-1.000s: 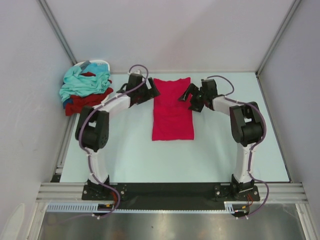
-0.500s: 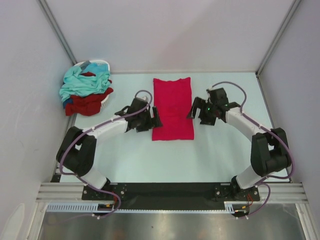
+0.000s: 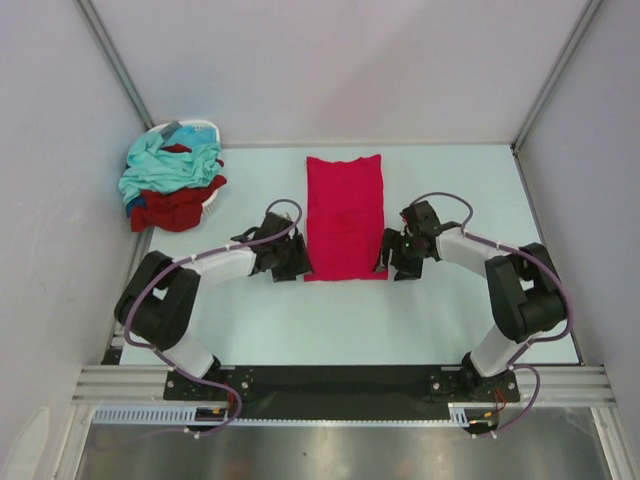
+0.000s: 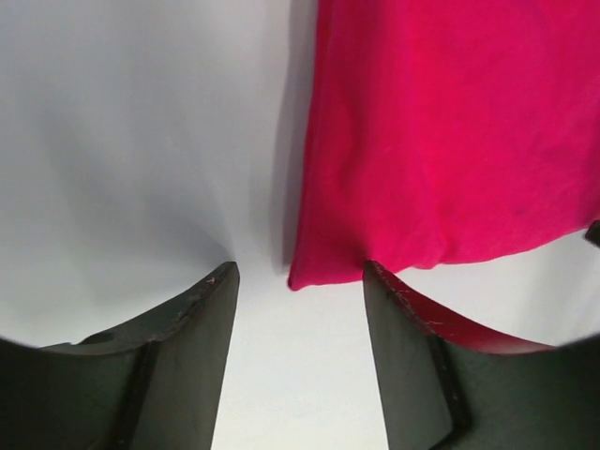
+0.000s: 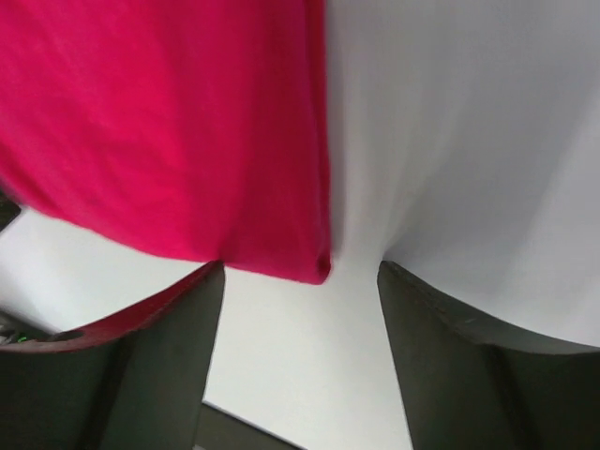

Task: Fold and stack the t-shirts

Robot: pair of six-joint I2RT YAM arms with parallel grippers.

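A crimson-pink t-shirt [image 3: 345, 215] lies flat in a long folded strip on the table's middle. My left gripper [image 3: 297, 266] is open at its near left corner, which shows just beyond the fingertips in the left wrist view [image 4: 309, 274]. My right gripper [image 3: 389, 263] is open at the near right corner, seen in the right wrist view [image 5: 314, 267]. Neither holds cloth. A teal shirt [image 3: 165, 165] and a maroon shirt [image 3: 175, 207] lie heaped at the far left, with a bit of dark blue under them.
A small white basket [image 3: 185, 129] sits under the heap in the far left corner. Frame posts and grey walls bound the table [image 3: 300, 320] on three sides. The arm bases stand at the near edge.
Both grippers have moved from the shirt's far end down along its sides to its near corners. The shirt has stayed flat.
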